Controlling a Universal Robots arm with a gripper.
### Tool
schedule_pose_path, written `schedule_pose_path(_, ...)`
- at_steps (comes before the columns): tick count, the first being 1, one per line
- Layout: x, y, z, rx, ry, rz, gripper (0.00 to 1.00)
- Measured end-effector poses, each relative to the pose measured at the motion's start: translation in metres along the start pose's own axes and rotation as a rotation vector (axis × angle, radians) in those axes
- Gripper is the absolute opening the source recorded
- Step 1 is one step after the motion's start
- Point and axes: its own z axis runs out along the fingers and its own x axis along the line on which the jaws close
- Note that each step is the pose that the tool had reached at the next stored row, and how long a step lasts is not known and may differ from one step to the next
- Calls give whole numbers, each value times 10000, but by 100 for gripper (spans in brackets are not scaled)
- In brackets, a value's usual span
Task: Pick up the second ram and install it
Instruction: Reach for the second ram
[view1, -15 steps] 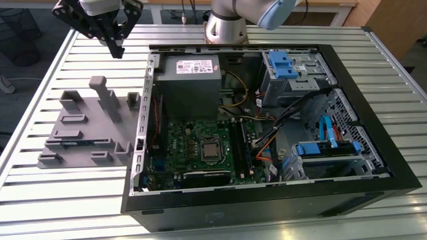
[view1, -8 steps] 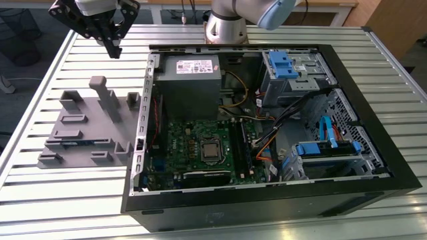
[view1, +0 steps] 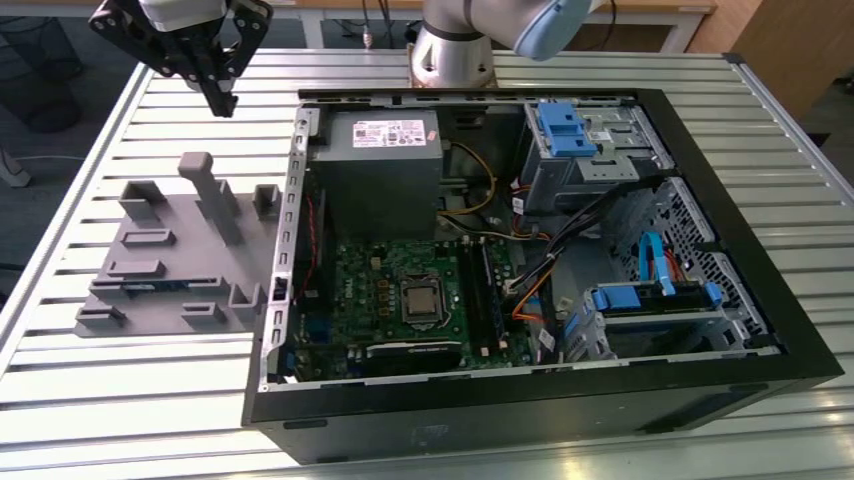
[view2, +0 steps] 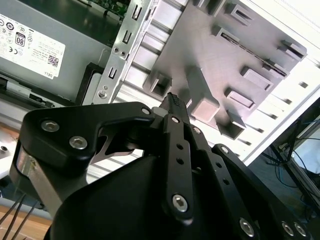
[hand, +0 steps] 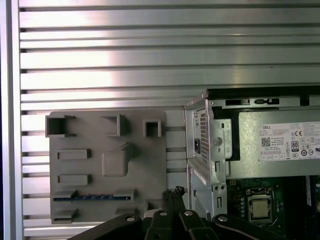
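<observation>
Well apart: second ram (hand: 90, 197) (in tray (hand: 85, 135)), fingers (hand: 173, 200).

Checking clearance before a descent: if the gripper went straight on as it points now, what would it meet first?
The gripper would probably meet the grey holder tray near its edge beside the computer case; depth is unclear, so it could be the table between them instead.

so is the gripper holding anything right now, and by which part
Nothing. The gripper hangs shut and empty, away from the ram in the grey holder tray.
</observation>
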Motion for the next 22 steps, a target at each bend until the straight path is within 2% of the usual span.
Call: schedule_pose_path(22, 155, -7, -4, 0, 0, 0, 11)
